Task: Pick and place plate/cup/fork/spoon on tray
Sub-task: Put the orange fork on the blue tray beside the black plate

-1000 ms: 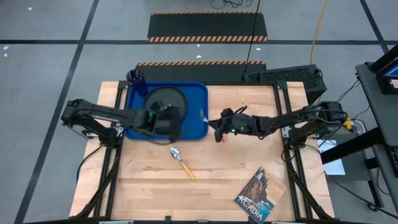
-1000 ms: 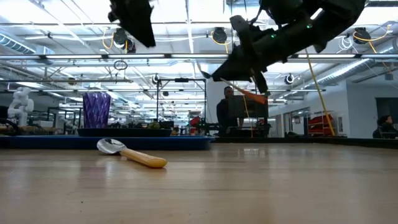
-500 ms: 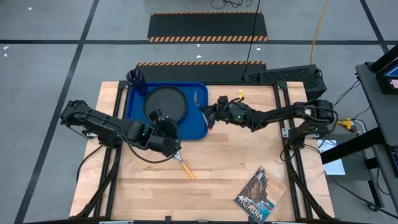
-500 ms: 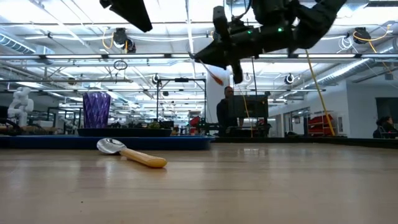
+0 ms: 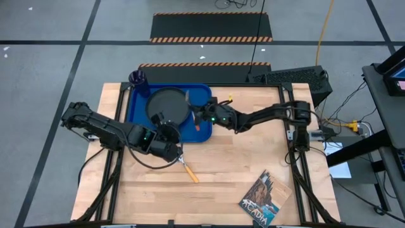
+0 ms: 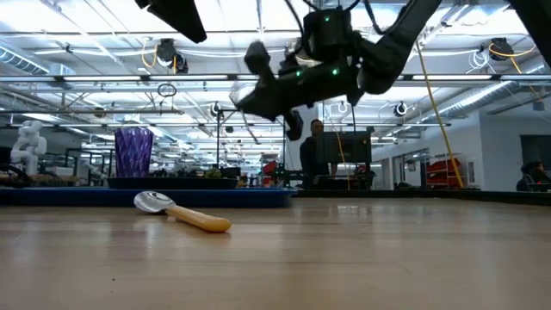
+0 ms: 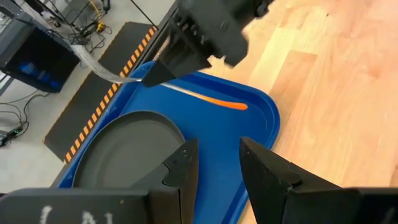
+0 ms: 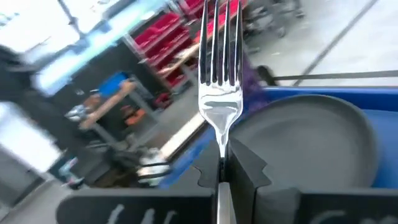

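Note:
The blue tray [image 5: 202,95] lies at the table's far left, with the black plate [image 5: 168,105] on it and the purple cup [image 5: 139,82] at its far left corner. My right gripper [image 5: 204,116] hangs over the tray's right part, beside the plate, shut on the fork [image 7: 186,93]. The spoon [image 6: 176,212] lies flat on the wood near the tray's near right corner. My left gripper [image 7: 214,168] is part open and empty above the tray's near part; its wrist hides the spoon's bowl, and only the yellow-orange handle [image 5: 190,173] shows from above. My right gripper pinches the fork between its two fingers at the metal neck [image 8: 222,152], between tines and handle. The fingers lie along the fork; the tines [image 8: 219,43] stick out ahead. The orange handle [image 7: 224,103] trails on the other side. The fork is lifted clear above the tray.
A printed booklet [image 5: 262,200] lies near the table's near right corner. Bare wood [image 5: 253,158] spreads between the tray and the booklet. A keyboard [image 5: 288,77] sits beyond the far right edge. A person [image 6: 314,155] shows far off in the room.
My right gripper has carried the fork toward the table's left, from beside the tray's right edge to over the tray next to the plate, turning it on the way. My left gripper has gone a little toward the near edge, still over the tray.

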